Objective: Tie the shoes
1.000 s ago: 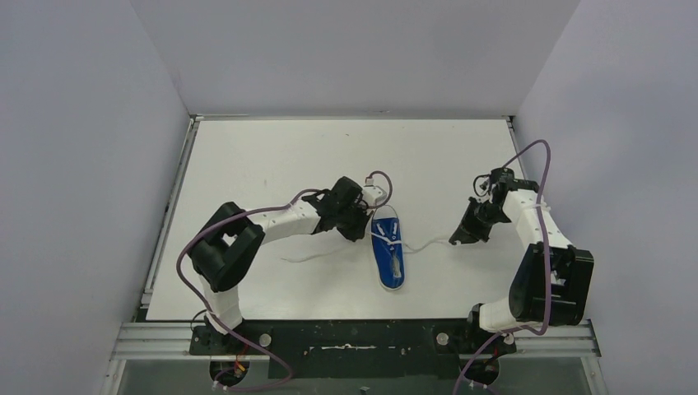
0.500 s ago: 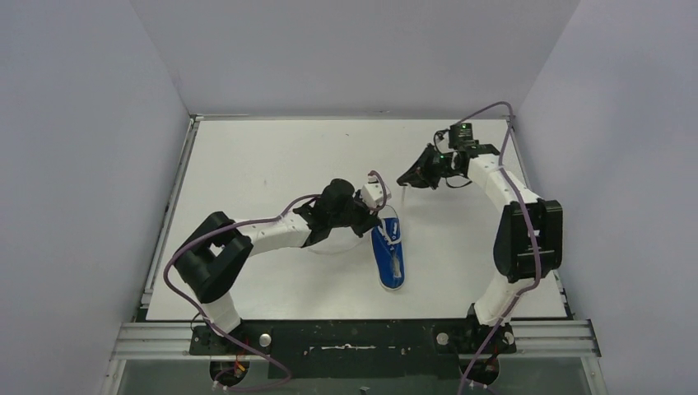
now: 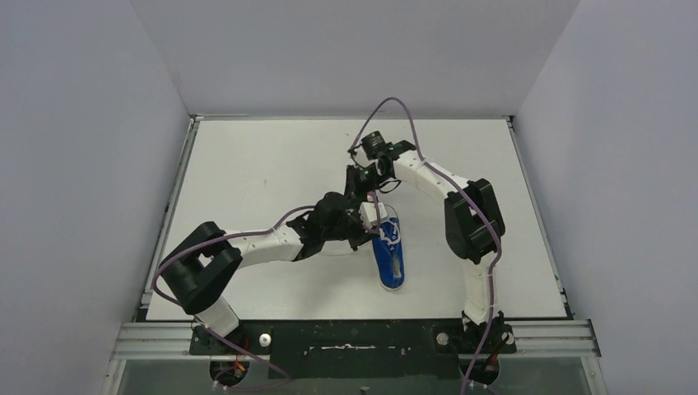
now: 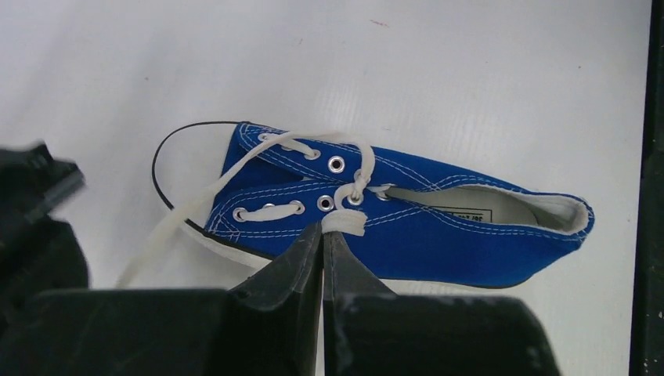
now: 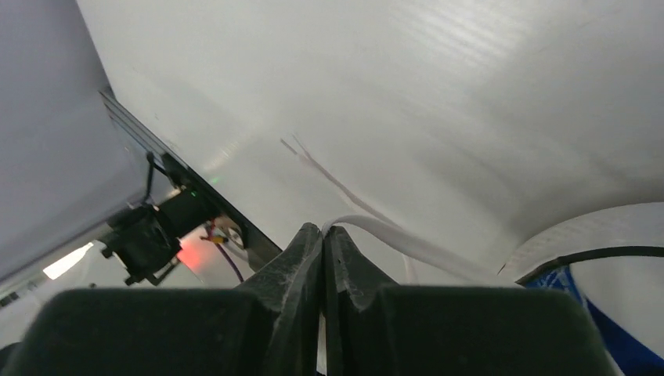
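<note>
The blue shoe (image 3: 388, 253) lies in the middle of the table with its white toe cap pointing away from the arm bases. In the left wrist view, the shoe (image 4: 438, 227) sits upright. My left gripper (image 4: 322, 231) is shut on a short loop of white lace (image 4: 344, 222) by the upper eyelets. It hovers above the shoe's lacing. My right gripper (image 5: 323, 229) is shut on the other white lace (image 5: 407, 244). It hovers just beyond the toe (image 3: 359, 183). That lace runs taut back toward the shoe (image 5: 618, 333).
The white table (image 3: 263, 164) is bounded by grey walls, with a dark rail (image 3: 169, 214) along its near edge. Both wrists crowd together at the shoe's far end. The right forearm (image 3: 428, 177) reaches across behind the shoe.
The right arm swung from the shoe's right side, round the back, to just beyond the toe, carrying its lace. The left gripper shifted slightly nearer, still pinching its lace.
</note>
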### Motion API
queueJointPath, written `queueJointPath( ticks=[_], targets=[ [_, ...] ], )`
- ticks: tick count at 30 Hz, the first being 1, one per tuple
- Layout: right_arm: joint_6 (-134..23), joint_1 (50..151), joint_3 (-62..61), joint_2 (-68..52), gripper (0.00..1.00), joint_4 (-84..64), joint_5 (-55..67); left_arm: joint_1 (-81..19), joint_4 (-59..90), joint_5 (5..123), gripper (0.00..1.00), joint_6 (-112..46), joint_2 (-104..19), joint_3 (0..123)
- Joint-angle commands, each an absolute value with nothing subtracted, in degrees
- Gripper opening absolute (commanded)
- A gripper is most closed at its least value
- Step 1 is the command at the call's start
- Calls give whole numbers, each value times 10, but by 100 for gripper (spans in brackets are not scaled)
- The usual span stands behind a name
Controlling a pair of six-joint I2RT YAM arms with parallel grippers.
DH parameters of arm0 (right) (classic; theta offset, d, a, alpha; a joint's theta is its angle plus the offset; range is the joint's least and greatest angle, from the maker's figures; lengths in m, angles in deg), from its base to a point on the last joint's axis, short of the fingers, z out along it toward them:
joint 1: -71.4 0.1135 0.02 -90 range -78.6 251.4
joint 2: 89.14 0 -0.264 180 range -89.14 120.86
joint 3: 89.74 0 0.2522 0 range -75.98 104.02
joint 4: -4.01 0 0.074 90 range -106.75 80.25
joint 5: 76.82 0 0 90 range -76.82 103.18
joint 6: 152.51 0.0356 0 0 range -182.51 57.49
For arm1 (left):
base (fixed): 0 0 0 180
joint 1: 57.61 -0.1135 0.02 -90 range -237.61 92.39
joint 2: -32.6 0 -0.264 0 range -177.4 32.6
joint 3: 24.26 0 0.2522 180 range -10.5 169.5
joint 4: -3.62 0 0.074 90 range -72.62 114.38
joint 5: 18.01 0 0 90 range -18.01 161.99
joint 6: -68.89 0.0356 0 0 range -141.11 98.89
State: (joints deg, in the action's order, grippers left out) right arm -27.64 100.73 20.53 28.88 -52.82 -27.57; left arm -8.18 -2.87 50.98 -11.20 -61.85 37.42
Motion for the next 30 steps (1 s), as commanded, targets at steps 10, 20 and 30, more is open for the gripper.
queueJointPath(
  ticks=[10, 20, 30],
  targets=[
    [-422, 1089, 135, 273, 25, -629, -298, -75, -98, 450, 0, -94, -582, 345],
    [-388, 962, 130, 163, 70, -630, -243, -82, -81, 452, 0, -167, -595, 352],
    [-486, 903, -122, -97, 74, -486, -36, -135, 27, 380, 0, -306, -689, 467]
  ],
)
